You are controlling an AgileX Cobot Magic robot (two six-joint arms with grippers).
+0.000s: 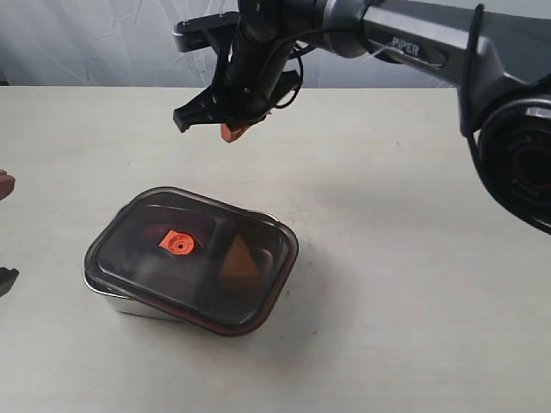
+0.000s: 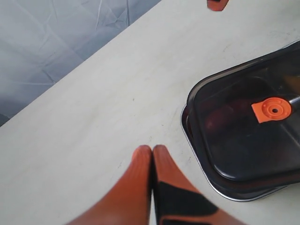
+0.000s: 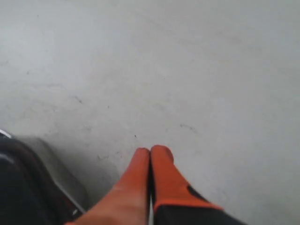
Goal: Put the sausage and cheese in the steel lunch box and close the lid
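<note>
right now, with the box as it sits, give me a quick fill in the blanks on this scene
1. The lid lies on the steel lunch box, and its round valve is ____ in colour.
2. Through the dark lid, the cheese shows ____ the box.
3. The right gripper hangs above the table with its jaws ____.
4. The left gripper holds ____.

Missing words: orange; inside; shut; nothing.
</note>
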